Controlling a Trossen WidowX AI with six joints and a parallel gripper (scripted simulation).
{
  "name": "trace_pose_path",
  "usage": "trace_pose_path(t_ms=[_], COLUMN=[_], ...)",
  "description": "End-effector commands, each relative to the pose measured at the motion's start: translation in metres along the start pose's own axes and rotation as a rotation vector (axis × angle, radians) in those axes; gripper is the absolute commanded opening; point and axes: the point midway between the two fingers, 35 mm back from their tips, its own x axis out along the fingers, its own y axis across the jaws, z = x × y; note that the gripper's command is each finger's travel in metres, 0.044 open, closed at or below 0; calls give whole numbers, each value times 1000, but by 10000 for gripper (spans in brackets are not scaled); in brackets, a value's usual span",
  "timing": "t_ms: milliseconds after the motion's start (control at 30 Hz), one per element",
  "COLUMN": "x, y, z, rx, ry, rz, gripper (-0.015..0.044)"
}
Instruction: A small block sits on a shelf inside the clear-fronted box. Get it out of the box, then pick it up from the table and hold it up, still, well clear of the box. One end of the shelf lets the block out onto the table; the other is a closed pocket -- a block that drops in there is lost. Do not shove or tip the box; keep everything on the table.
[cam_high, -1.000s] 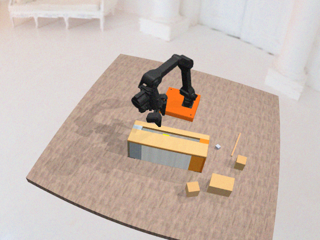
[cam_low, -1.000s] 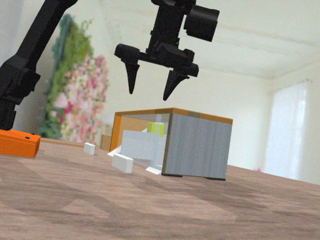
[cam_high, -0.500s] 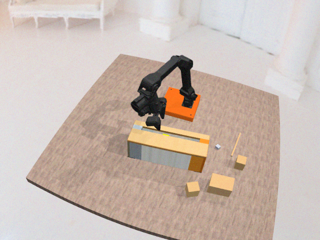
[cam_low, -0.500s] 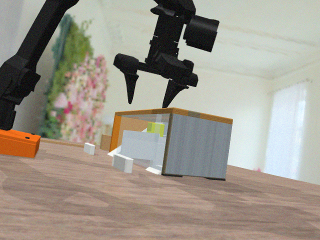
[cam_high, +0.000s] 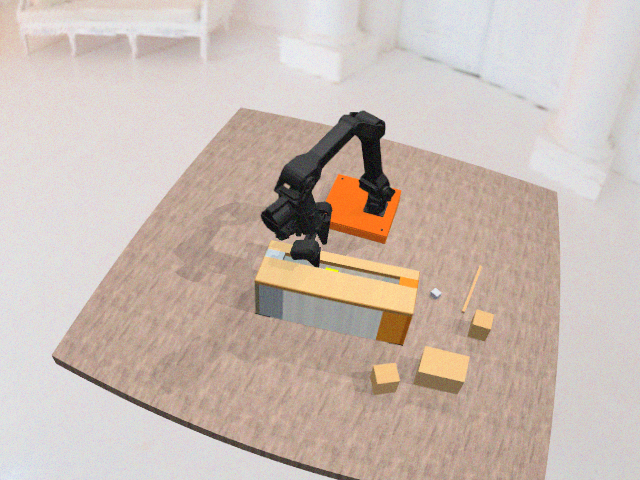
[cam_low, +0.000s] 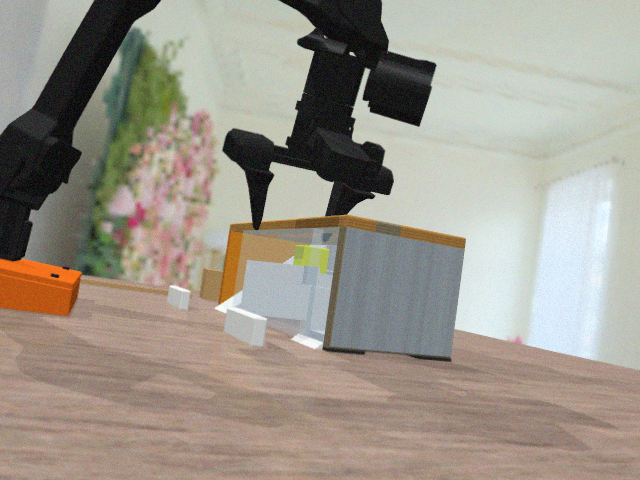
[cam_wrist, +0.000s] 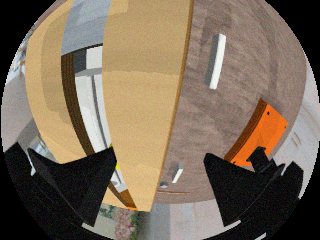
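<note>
In the top view, the box (cam_high: 336, 284) (cam_low: 395, 294) (cam_wrist: 142, 100) stands on the desk (cam_high: 155, 310) (cam_low: 258, 413) (cam_wrist: 240, 30), an orange panel at one end and a grey-blue one at the other. The yellow block (cam_high: 331, 270) (cam_low: 311, 258) (cam_wrist: 118, 163) shows inside it, through the slot in its top. The end effector (cam_high: 317, 253) (cam_low: 293, 221) (cam_wrist: 163, 155) is at the box's base-facing side, nearer the grey-blue end. The orange base plate (cam_high: 346, 198) (cam_low: 36, 289) (cam_wrist: 260, 132) lies on that side of the box. Past the box's orange end are a small pale cube (cam_high: 435, 292) and a thin wooden stick (cam_high: 471, 289).

In the exterior view, the block sits high within the box, behind the clear front. The end effector's fingers are spread wide with nothing between them, one tip in front of the box's top edge, the other partly hidden behind it. Two white slabs (cam_low: 245, 326) (cam_low: 178, 297) stand outside the box, on its clear-fronted side.

In the wrist view, one finger overlaps the box's slot and the other is over the base plate's side of the box. Only a yellow sliver of the block shows beside the first finger.
</note>
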Motion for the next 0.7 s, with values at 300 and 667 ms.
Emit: trace_pose_path(t_ms=[300, 667], x=[21, 23], y=[-3, -2], z=[8, -5], rx=[-3, 0], ry=[-2, 1], rz=[-3, -1], gripper=[400, 400])
